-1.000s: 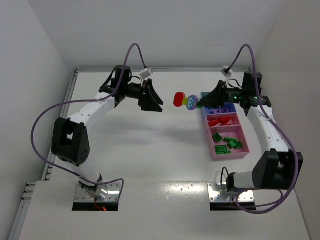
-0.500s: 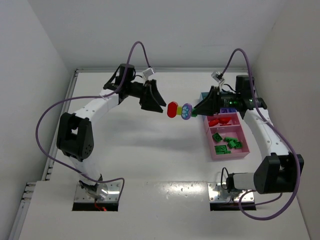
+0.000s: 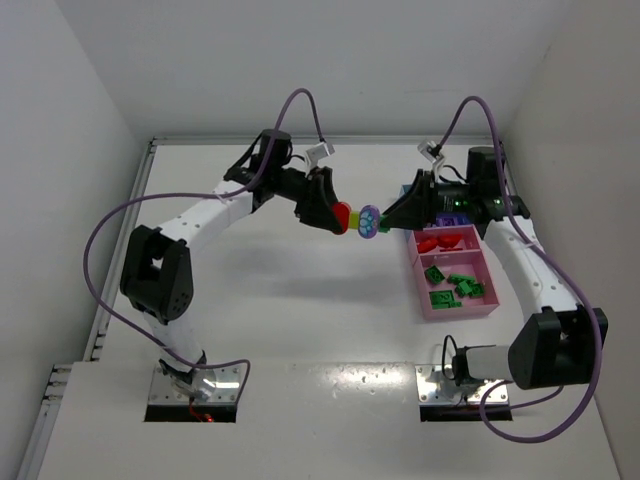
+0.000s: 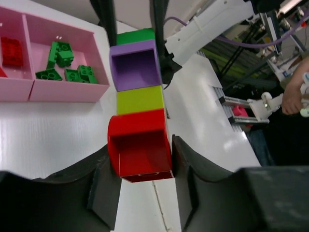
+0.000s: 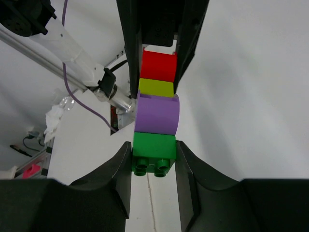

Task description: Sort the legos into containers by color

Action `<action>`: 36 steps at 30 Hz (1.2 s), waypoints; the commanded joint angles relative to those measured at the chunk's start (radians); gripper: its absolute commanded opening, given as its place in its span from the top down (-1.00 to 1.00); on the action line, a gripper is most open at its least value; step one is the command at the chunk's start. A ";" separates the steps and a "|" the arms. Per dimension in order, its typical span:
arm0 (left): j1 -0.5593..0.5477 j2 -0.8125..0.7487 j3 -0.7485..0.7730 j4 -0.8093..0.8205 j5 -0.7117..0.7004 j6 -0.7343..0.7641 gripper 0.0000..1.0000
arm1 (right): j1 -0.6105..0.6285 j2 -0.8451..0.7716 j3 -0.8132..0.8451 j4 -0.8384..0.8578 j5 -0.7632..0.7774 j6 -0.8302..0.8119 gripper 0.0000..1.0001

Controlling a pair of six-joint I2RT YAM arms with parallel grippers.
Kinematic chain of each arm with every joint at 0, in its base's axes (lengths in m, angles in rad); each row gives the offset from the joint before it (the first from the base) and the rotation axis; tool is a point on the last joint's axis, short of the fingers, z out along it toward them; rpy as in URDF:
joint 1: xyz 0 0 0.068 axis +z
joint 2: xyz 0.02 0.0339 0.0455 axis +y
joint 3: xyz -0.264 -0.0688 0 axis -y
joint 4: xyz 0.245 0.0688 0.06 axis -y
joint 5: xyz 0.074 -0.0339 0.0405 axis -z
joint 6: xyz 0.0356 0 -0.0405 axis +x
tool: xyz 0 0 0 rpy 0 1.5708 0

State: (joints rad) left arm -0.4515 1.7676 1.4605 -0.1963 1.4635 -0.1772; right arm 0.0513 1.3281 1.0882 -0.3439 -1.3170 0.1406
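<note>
i had a short stack of four glossy plastic bricks hanging in the air between my two arms, well above the smooth white tabletop. my left tool was pinching the red brick at one end, its dark, rounded fingers pressed against the brick's two flat sides; from my left wrist that brick showed as a hollow square shell. next in line came a thinner yellow-green brick, then a purple brick, hollow as well and with softly rounded corners when seen from my right wrist. at the far end my right tool was clamped on the green brick, a finger touching each side and a row of small round studs poking out toward the camera. the four pieces sat flush, end to end, in one straight line from tool to tool. just beside my right arm the pink tray lay flat on the tabletop, a shallow rectangular box with thin walls and a divider. loose green bricks lay jumbled in its near compartment and loose red bricks in the one behind.
</note>
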 commanded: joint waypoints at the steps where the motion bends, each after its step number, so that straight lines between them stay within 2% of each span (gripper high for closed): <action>1: -0.013 0.009 0.037 0.017 0.043 -0.001 0.10 | 0.015 -0.021 -0.001 0.077 -0.028 0.016 1.00; 2: -0.013 0.009 0.037 0.017 0.043 -0.010 0.22 | 0.015 -0.021 -0.001 0.077 -0.019 0.016 1.00; 3: -0.013 0.009 0.037 0.017 0.043 -0.010 0.43 | 0.015 -0.021 -0.001 0.053 -0.019 -0.013 1.00; 7: 0.000 -0.022 -0.005 0.017 0.034 0.012 0.87 | -0.007 -0.021 0.019 -0.100 0.018 -0.169 1.00; 8: 0.016 -0.022 -0.015 0.017 0.034 0.024 0.91 | -0.019 -0.030 0.030 -0.131 0.018 -0.202 1.00; 18: 0.192 -0.085 -0.120 0.017 0.083 0.033 0.95 | -0.119 -0.029 0.030 -0.214 0.027 -0.289 1.00; 20: 0.215 -0.094 -0.146 0.017 0.092 0.042 0.95 | -0.146 -0.007 0.030 -0.187 0.071 -0.277 1.00; 24: 0.252 -0.126 -0.166 0.017 0.083 0.051 0.95 | -0.192 0.040 0.045 -0.151 0.295 -0.219 1.00; 26: 0.261 -0.140 -0.166 0.017 0.074 0.051 0.95 | -0.214 0.068 0.074 -0.243 0.340 -0.289 1.00; 27: 0.272 -0.151 -0.166 0.017 0.074 0.051 0.95 | -0.229 0.092 0.110 -0.399 0.349 -0.434 1.00; 29: 0.281 -0.151 -0.166 0.017 0.074 0.051 0.95 | -0.258 0.101 0.110 -0.530 0.404 -0.553 1.00; 36: 0.281 -0.142 -0.166 0.017 0.055 0.051 0.95 | -0.369 0.092 0.079 -0.739 0.561 -0.826 1.00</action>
State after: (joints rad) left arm -0.1806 1.6539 1.2907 -0.2012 1.4624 -0.1535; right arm -0.2825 1.4326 1.1549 -0.9337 -0.8513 -0.4679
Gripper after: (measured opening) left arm 0.423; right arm 0.352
